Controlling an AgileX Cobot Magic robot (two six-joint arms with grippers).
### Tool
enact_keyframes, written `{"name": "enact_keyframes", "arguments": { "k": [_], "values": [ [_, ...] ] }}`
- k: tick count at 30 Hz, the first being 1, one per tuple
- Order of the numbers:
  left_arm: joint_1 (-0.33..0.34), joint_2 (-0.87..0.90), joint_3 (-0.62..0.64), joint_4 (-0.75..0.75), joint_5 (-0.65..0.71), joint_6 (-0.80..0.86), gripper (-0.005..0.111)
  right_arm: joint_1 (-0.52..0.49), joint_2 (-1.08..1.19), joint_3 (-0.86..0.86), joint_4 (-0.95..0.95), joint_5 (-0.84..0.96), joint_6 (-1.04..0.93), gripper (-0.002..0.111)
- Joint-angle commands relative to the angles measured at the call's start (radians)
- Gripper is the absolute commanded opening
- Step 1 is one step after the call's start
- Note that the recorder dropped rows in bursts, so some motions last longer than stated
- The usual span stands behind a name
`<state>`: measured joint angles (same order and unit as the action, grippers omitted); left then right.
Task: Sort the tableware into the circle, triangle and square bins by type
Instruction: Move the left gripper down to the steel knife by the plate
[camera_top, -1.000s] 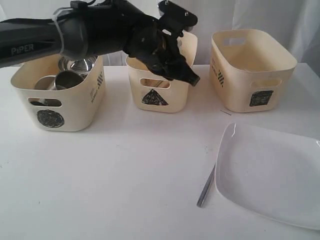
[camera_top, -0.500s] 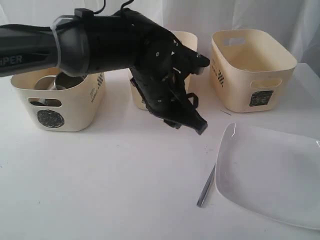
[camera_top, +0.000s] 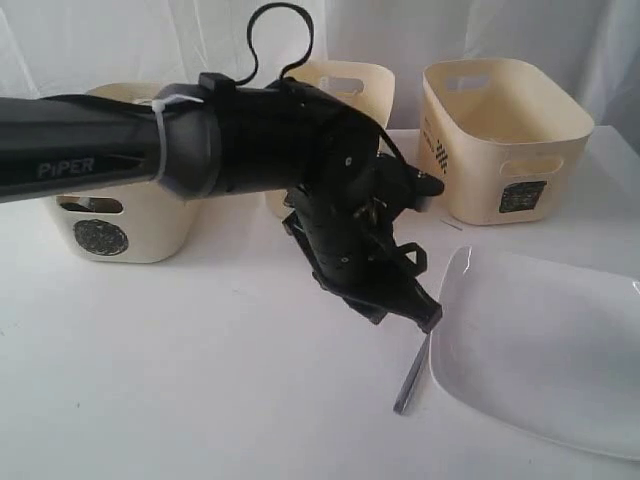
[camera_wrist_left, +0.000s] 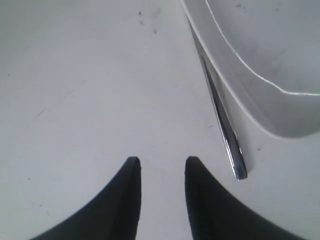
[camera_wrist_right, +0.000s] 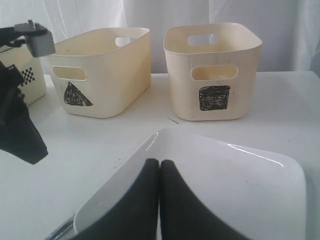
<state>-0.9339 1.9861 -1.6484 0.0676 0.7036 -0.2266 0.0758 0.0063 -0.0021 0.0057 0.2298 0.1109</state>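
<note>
Fingers (camera_wrist_left: 125, 200) of left gripper (camera_wrist_left: 161, 161) gaped narrowly, empty; right gripper (camera_wrist_right: 159, 163) was pinched closed. Three bins (camera_top: 480, 160), one plate (camera_top: 540, 350), one utensil (camera_top: 412, 375) at its nine-o'clock edge, bare table (camera_top: 200, 380) beyond.

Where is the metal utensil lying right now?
In the exterior view the metal utensil lies on the table right of centre, against the left edge of the white plate, with the open left hand close by.

Utensil (camera_top: 412, 378) just left of plate (camera_top: 540, 345)
</note>
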Motion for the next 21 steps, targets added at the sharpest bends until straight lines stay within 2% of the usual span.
{"name": "enact_keyframes", "arguments": {
  "k": [1,9,13,21],
  "values": [
    [-0.008,0.002,0.039,-0.042,0.022,-0.014,0.036,-0.006,-0.006,0.002,0.001,-0.009,-0.003,0.000],
    [-0.011,0.004,0.090,-0.131,-0.025,-0.014,0.036,-0.006,-0.006,0.002,0.001,-0.009,-0.003,0.000],
    [-0.035,0.016,0.090,-0.174,-0.086,-0.028,0.036,-0.006,-0.006,0.002,0.001,-0.009,-0.003,0.000],
    [-0.057,0.072,0.090,-0.202,-0.089,-0.036,0.036,-0.006,-0.006,0.002,0.001,-0.009,-0.003,0.000]
  ]
}}
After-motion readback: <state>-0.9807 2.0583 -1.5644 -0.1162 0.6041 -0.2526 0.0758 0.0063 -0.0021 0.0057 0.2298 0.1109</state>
